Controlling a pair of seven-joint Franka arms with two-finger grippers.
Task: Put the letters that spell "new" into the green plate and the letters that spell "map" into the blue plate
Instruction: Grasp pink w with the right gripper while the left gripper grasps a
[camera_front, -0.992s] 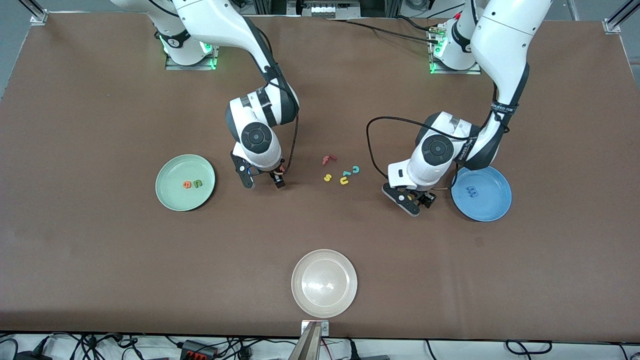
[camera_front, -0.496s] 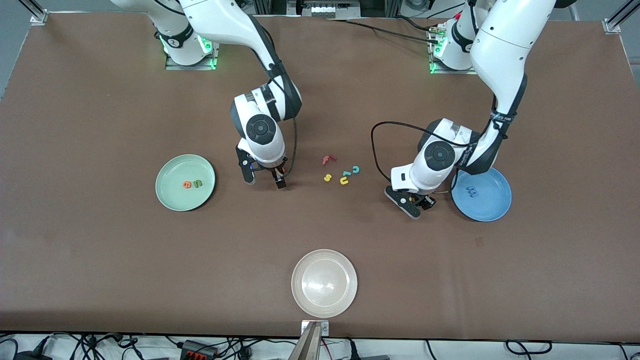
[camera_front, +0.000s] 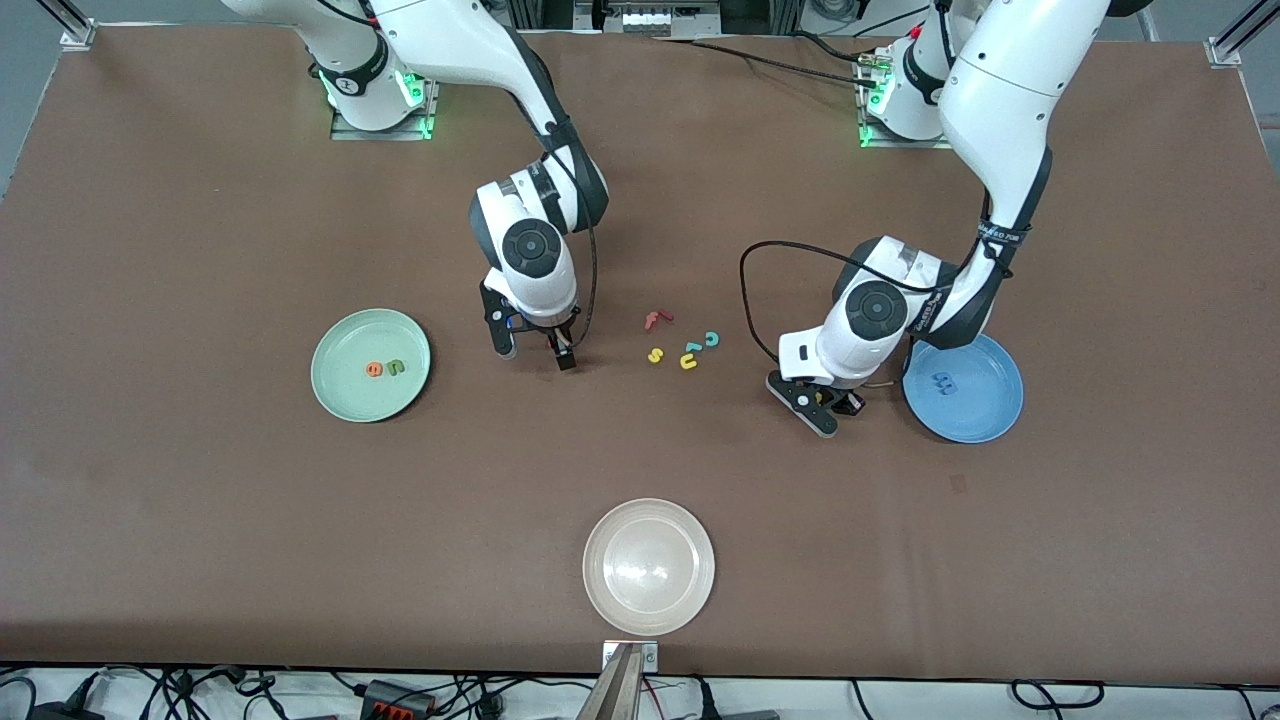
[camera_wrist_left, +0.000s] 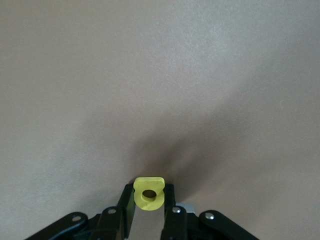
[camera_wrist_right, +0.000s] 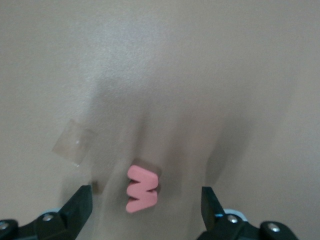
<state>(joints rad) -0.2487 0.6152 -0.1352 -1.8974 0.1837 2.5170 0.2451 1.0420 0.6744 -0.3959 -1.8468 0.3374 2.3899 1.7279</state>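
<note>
Your left gripper (camera_wrist_left: 148, 212) is clamped on the yellow a (camera_wrist_left: 148, 192), a small foam piece with a round hole, low over bare table beside the blue plate (camera_front: 990, 410), where the blue m (camera_front: 942, 380) lies. Your right gripper (camera_wrist_right: 145, 200) stands wide over the pink w (camera_wrist_right: 141, 189), which lies flat on the table between its fingers. In the green plate (camera_front: 340, 385) sit the orange e (camera_front: 375, 369) and olive n (camera_front: 397, 367).
</note>
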